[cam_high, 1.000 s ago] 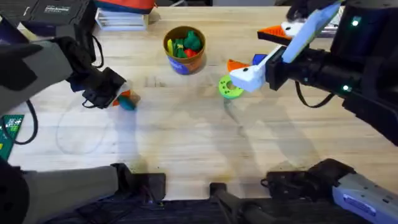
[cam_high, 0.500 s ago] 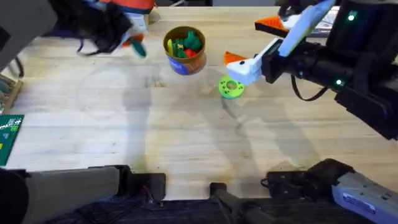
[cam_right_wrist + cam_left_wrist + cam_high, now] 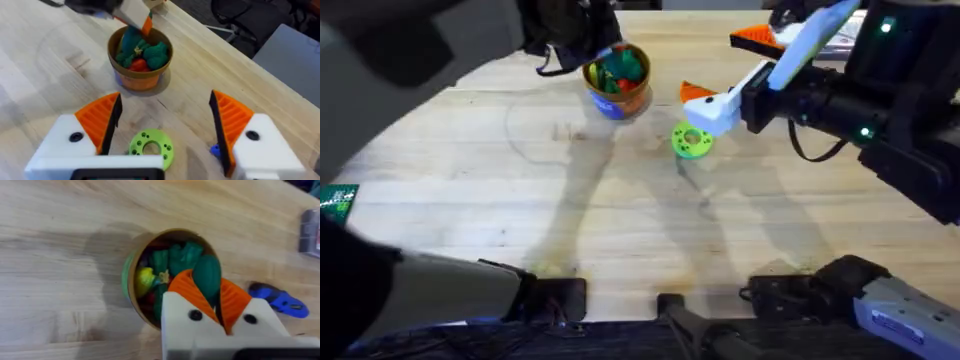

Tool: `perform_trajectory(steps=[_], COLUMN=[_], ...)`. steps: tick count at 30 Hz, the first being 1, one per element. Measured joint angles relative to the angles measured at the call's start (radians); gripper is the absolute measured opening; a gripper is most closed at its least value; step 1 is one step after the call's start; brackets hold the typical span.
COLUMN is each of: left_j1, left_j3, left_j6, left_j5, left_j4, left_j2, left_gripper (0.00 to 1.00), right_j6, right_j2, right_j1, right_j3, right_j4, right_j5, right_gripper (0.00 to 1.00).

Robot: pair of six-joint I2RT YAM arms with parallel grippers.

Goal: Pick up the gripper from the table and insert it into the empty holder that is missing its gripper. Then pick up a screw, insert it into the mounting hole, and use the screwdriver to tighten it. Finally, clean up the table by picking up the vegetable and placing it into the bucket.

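Bright even light, soft shadows, blurred foreground

No readable text, brand, number or sign anywhere; only faint white marks, too small to make out, on the green circuit board at the table's left edge and on the blue labels of the bucket and the grey arm at the bottom right

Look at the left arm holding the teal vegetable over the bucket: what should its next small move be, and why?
Probably open the left end effector to release. Its orange pads pinch the vegetable, which hangs directly above the bucket, inside the rim's outline and over the toys already there. A drop from here should land inside; lowering slightly first might be safer.
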Motion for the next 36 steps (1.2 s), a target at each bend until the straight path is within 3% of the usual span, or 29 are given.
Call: perform_trajectory(steps=[4, 6, 7, 9, 14, 15, 20, 28, 29, 36], left_j1=[-0.004, -0.004, -0.004, -0.004, -0.004, -0.004, -0.004, -0.004, -0.004, -0.004], left_j3=[0.0, 0.0, 0.0, 0.0, 0.011, 0.037, 0.08, 0.089, 0.089, 0.089], left_j6=[0.001, 0.0, 0.004, 0.006, 0.056, 0.111, 0.247, 0.493, 0.566, 0.656], left_j5=[-0.014, -0.016, -0.021, -0.022, -0.022, -0.022, -0.026, -0.036, -0.037, -0.044], left_j4=[-0.001, -0.001, 0.002, 0.002, -0.014, -0.06, -0.189, -0.495, -0.572, -0.651], left_j2=[0.053, 0.06, 0.06, 0.059, 0.03, -0.028, -0.179, -0.42, -0.473, -0.535], left_gripper=[0.108, 0.281, 0.551, 0.69, 0.916, 0.952, 0.989, 0.988, 0.988, 0.988], right_j6=[0.0, 0.0, 0.0, 0.0, 0.0, 0.003, 0.063, 0.106, 0.111, 0.118], right_j2=[0.0, 0.0, 0.0, 0.0, 0.0, 0.0, 0.0, 0.0, -0.003, -0.007], right_j1=[0.0, 0.0, 0.0, 0.0, 0.0, -0.002, -0.039, -0.096, -0.102, -0.102], right_j3=[0.0, 0.0, 0.0, 0.0, 0.0, 0.001, 0.058, 0.302, 0.352, 0.36], right_j4=[0.0, 0.0, 0.0, -0.02, -0.03, -0.029, -0.14, -0.54, -0.639, -0.755], right_j5=[0.0, 0.0, 0.0, 0.0, 0.0, 0.0, 0.0, 0.0, -0.001, -0.001], right_gripper=[0.993, 0.993, 0.994, 0.994, 0.994, 0.993, 0.994, 0.992, 0.993, 0.992])
